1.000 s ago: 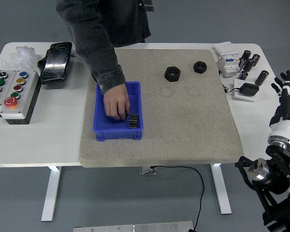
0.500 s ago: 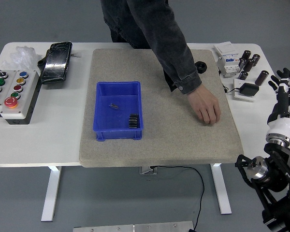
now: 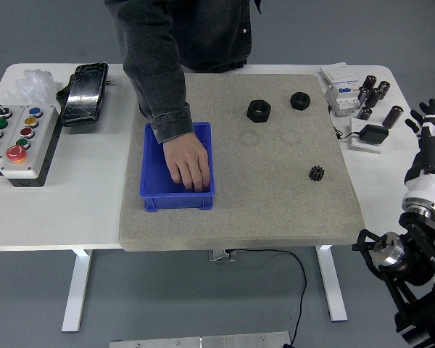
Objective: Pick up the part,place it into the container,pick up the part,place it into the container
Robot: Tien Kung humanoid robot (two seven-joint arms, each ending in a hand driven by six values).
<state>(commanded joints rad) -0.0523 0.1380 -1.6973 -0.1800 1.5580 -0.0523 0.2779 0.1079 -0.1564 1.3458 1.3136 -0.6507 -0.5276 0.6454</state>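
A blue container (image 3: 152, 163) sits on the left part of the grey mat (image 3: 275, 203). A person's hand (image 3: 187, 163) reaches down into it and covers its contents. A small black gear part (image 3: 317, 173) lies on the mat at the right, apart from everything. Two larger black nuts (image 3: 259, 110) (image 3: 300, 99) lie near the mat's far edge. My right hand (image 3: 428, 129) hovers off the table's right edge with fingers spread, holding nothing. My left arm is out of view.
A button box (image 3: 13, 138) and a black device (image 3: 85, 92) stand at the table's left. Electrical parts and black cylinders (image 3: 370, 94) crowd the far right corner. A person in a dark jacket stands at the far side.
The person's hand left a black gear on the mat's right side, then swung back left into the blue container. My right hand barely moved.
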